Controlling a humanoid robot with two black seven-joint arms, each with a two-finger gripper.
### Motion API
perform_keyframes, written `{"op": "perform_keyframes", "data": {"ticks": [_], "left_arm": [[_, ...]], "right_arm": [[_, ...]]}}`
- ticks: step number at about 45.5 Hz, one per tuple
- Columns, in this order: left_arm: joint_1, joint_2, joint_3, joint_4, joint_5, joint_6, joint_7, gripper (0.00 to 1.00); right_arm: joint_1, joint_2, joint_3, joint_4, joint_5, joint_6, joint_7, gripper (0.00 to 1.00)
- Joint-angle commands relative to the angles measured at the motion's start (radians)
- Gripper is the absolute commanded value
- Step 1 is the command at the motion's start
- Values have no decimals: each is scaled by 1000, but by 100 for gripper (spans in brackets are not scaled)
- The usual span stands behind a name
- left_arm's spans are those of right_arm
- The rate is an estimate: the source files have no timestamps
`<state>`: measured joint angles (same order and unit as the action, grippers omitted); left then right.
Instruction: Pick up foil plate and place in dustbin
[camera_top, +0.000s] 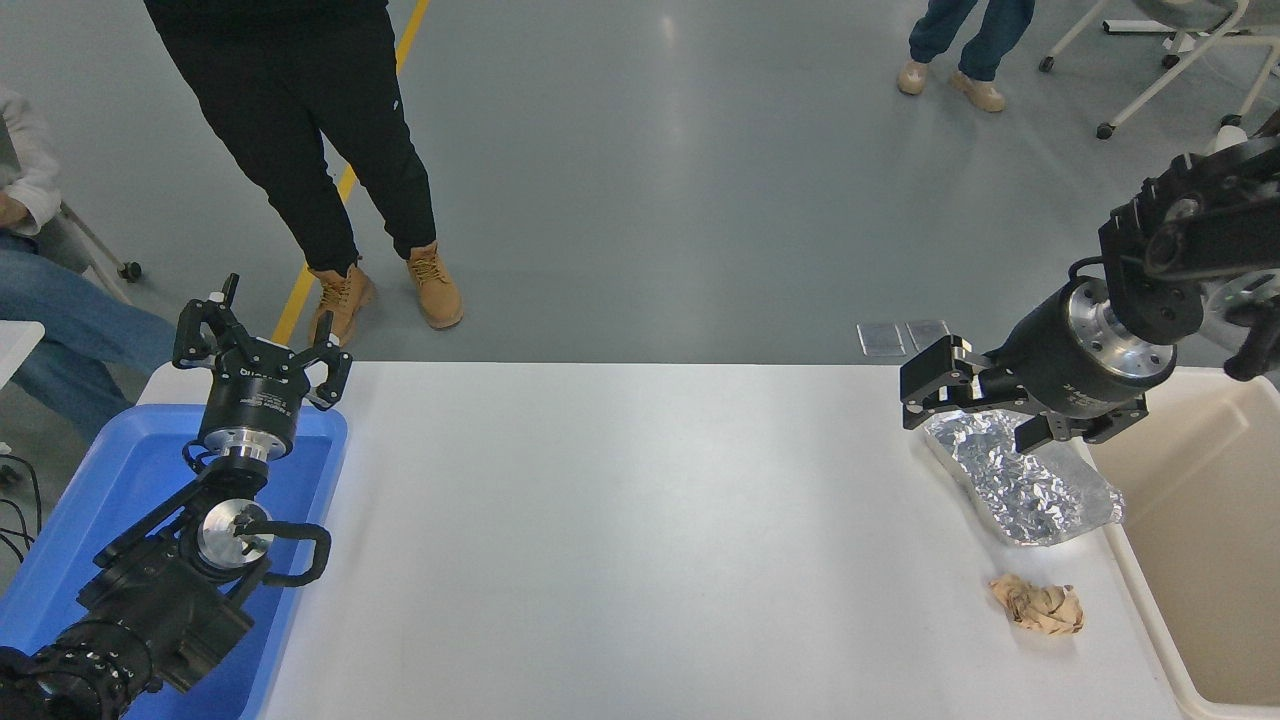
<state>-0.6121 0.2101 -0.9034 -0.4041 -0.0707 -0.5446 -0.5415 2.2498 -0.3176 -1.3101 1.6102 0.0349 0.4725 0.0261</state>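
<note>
Foil plate (1030, 485): table's right side, just beside the dustbin (1215, 560). My right gripper (925, 405): at the plate's far end, open, empty. My left gripper (262, 345): fingers spread, empty, over the blue tray (120, 470). Brown paper ball (1040, 605): nearer than the plate.

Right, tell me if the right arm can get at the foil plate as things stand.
Probably yes. The right gripper hangs open right over the foil plate's far end, nothing between them; the paper ball and dustbin lie clear.
</note>
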Motion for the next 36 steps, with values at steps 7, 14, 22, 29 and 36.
{"op": "perform_keyframes", "data": {"ticks": [7, 14, 22, 29, 36], "left_arm": [[0, 0, 0, -1, 0, 2, 0, 99], [0, 0, 0, -1, 0, 2, 0, 99], [0, 0, 0, 1, 0, 2, 0, 99], [0, 0, 0, -1, 0, 2, 0, 99], [0, 0, 0, -1, 0, 2, 0, 99]], "right_arm": [[-1, 9, 8, -1, 8, -2, 0, 100], [-3, 9, 8, -1, 8, -2, 0, 100], [-1, 11, 8, -1, 8, -2, 0, 100], [-1, 28, 12, -6, 14, 0, 0, 100], [-1, 43, 12, -13, 46, 0, 0, 100]]}}
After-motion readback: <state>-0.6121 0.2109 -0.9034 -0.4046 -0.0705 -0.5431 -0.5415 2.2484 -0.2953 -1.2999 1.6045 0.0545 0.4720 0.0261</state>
